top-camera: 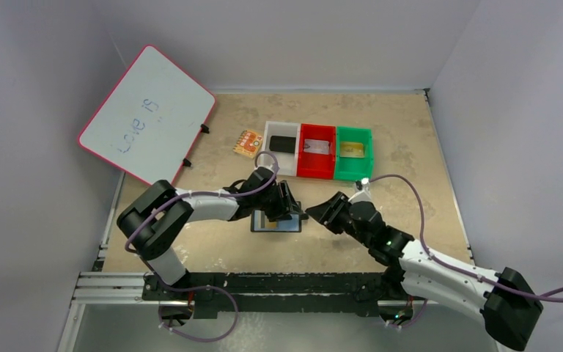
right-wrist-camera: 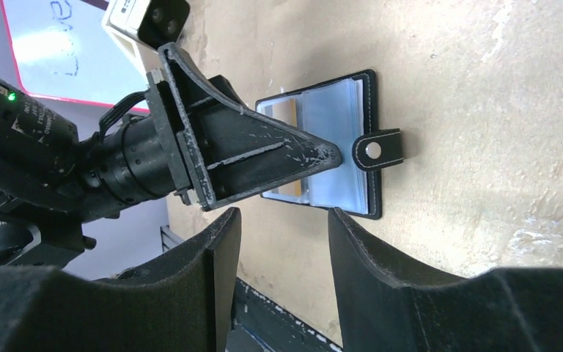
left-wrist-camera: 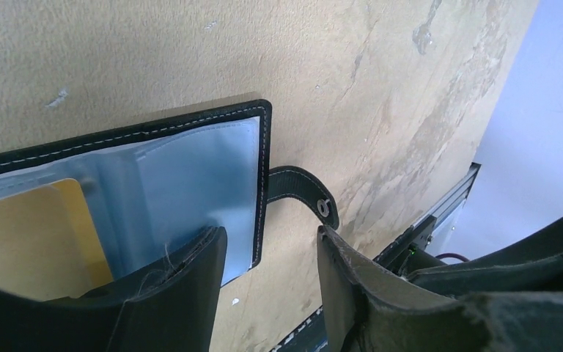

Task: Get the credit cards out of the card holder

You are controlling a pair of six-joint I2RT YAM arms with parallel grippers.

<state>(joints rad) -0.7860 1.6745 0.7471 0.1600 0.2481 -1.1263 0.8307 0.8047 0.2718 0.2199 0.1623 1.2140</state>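
Observation:
The black card holder (top-camera: 276,223) lies open on the table, pale blue inner faces up, its strap tab (left-wrist-camera: 304,192) pointing right. A gold-tan credit card (left-wrist-camera: 29,242) sits in its left sleeve. My left gripper (left-wrist-camera: 271,249) is open and low over the holder's right edge: one finger rests over the blue face, the other is beside the strap. In the right wrist view its fingers (right-wrist-camera: 264,165) cover part of the holder (right-wrist-camera: 333,121). My right gripper (right-wrist-camera: 282,220) is open and empty, just right of the holder (top-camera: 319,213). A silver-grey card (top-camera: 317,147) lies in the red bin, and a gold-tan one (top-camera: 352,150) in the green bin.
Three bins stand in a row behind the holder: white (top-camera: 270,147) with a black block (top-camera: 284,143), red (top-camera: 316,170), green (top-camera: 370,154). An orange patterned square (top-camera: 247,141) lies left of them. A whiteboard (top-camera: 146,114) leans at the far left. A metal rail (top-camera: 117,282) runs along the near edge.

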